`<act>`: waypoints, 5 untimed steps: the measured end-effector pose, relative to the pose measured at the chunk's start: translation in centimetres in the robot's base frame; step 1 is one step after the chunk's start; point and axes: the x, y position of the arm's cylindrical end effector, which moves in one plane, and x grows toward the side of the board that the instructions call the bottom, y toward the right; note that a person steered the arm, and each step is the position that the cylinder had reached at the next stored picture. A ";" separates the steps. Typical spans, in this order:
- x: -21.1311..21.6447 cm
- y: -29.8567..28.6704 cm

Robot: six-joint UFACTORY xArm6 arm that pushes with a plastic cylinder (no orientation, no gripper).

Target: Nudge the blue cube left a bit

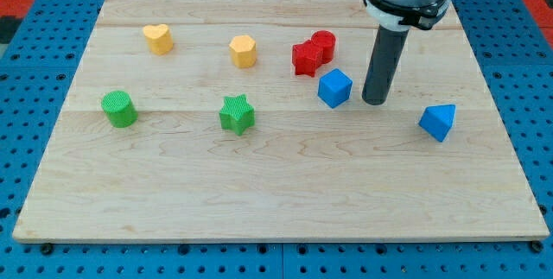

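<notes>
My tip (pixel 374 102) stands on the pale wooden board (pixel 276 184) in the upper right of the frame, just beside the small blue cube (pixel 334 87) on its right-hand side, with a thin gap between them — no contact that I can make out. That side makes sense as a starting place: a push toward the frame's left would carry the cube the way the task asks. There is no pincer here to spread or press together, only the straight dark rod.

The blue cube sits right of centre, a little above the middle. Just above and left of it lie a red star-shaped block (pixel 305 58) and a red cylinder (pixel 323 45), touching each other — a long shove angled upward could bump them, so I judge a short, level nudge is wanted. A blue triangular block (pixel 438 122) rests apart at the right.
</notes>
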 end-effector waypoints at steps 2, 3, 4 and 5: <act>-2.1 0.0; -0.7 0.3; 2.0 0.4; 2.4 -0.5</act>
